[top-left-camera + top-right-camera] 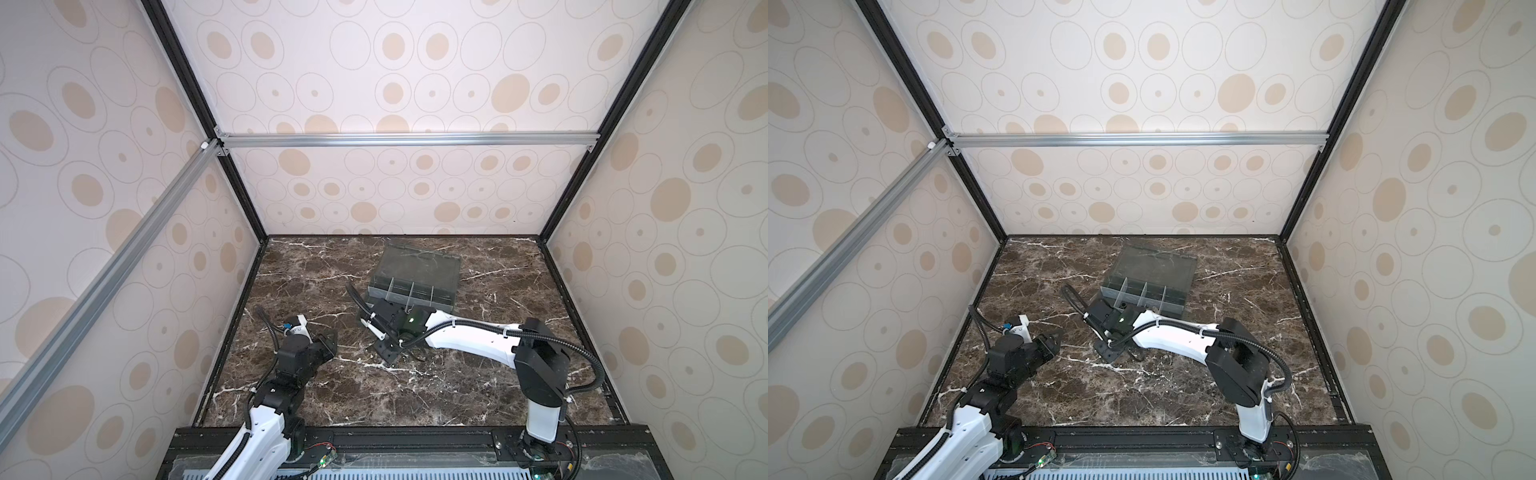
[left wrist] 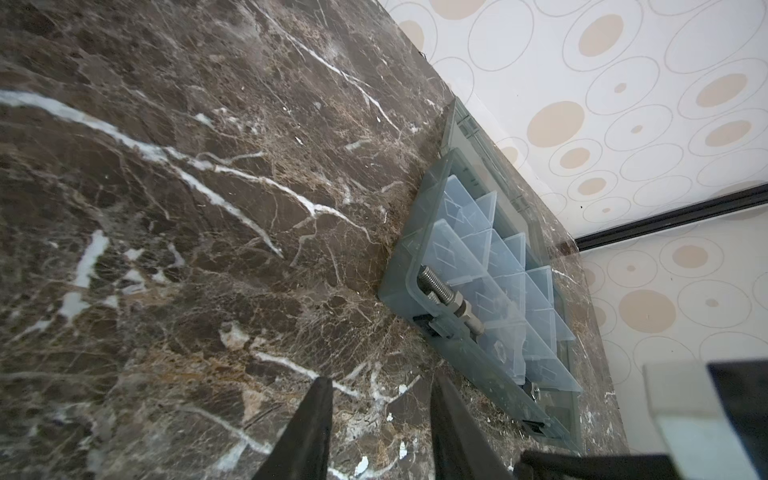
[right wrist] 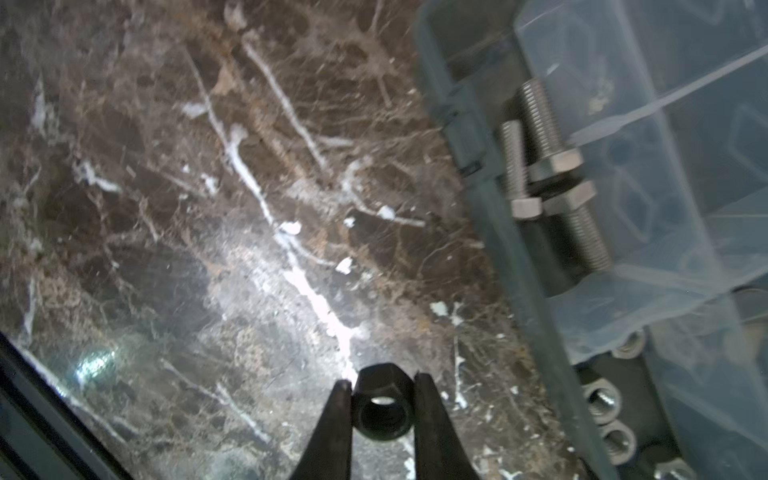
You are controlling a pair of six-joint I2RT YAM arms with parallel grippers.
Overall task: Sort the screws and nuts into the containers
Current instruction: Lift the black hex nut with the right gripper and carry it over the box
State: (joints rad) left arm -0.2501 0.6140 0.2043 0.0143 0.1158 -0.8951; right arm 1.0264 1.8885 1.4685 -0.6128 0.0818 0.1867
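The smoky-grey organizer box [image 1: 415, 286] stands mid-table in both top views, its lid laid open behind it. Pale dividers part its containers [image 2: 494, 266]. Silver screws [image 3: 540, 137] lie in one end cell. Loose silver nuts [image 3: 602, 405] fill the neighbouring cell. My right gripper [image 3: 382, 380] hangs over bare marble just beside the box's front wall, shut on a black hexagonal nut [image 3: 380, 411]. My left gripper [image 2: 381, 382] is low over the table left of the box, open, with only marble between its fingers.
The dark marble table [image 1: 415, 395] is walled on three sides by patterned panels. The right arm [image 1: 465, 336] stretches from the right base across to the box's front. A black frame rail [image 1: 415, 436] runs along the near edge.
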